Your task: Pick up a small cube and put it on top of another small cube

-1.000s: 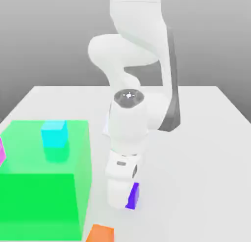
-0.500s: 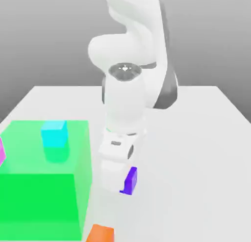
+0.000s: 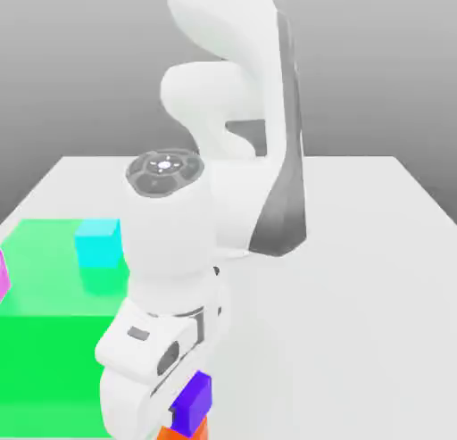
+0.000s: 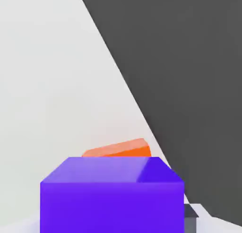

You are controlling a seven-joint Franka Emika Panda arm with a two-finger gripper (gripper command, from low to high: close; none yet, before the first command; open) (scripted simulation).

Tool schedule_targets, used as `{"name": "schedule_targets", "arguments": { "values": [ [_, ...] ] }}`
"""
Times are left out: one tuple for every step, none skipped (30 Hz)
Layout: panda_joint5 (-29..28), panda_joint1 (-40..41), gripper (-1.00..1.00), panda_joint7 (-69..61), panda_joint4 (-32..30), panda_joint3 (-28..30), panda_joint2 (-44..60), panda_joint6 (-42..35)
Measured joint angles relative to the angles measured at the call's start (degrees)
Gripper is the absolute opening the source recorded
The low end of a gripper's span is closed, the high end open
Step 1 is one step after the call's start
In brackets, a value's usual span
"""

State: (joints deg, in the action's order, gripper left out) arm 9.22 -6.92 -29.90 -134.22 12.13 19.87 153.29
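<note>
Looking across the exterior view, we see the white Franka arm [image 3: 223,161] bent down toward the near edge of the pale bench [image 3: 357,278], its gripper [image 3: 183,411] low in the frame with the purple cube [image 3: 192,401] pinched between the jaws. The cube hangs clear of the bench and sits directly above the orange cube [image 3: 187,432], of which we see a sliver beneath it at the frame's lower edge; we cannot tell whether the two touch. In the hand view the purple cube [image 4: 112,194] fills the foreground, with the orange cube [image 4: 120,149] peeking out just beyond its far edge, resting on the bench [image 4: 56,85], whose edge runs diagonally against a dark background. On the exterior view's left stands a big translucent green block [image 3: 54,340], and a cyan cube [image 3: 96,243] sits at its far top edge. A magenta object [image 3: 3,278] shows at the far left edge, cut off by the frame.
</note>
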Motion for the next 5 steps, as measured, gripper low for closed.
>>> {"name": "schedule_targets", "arguments": {
  "values": [
    [0.0,0.0,1.0,0.0,0.0,0.0,0.0,0.0],
    [0.0,0.0,1.0,0.0,0.0,0.0,0.0,0.0],
    [0.0,0.0,1.0,0.0,0.0,0.0,0.0,0.0],
    [0.42,0.21,1.0,-0.29,0.08,-0.27,0.88,0.83],
    [0.13,0.05,1.0,-0.08,0.06,-0.06,0.28,0.3]
  ]
}}
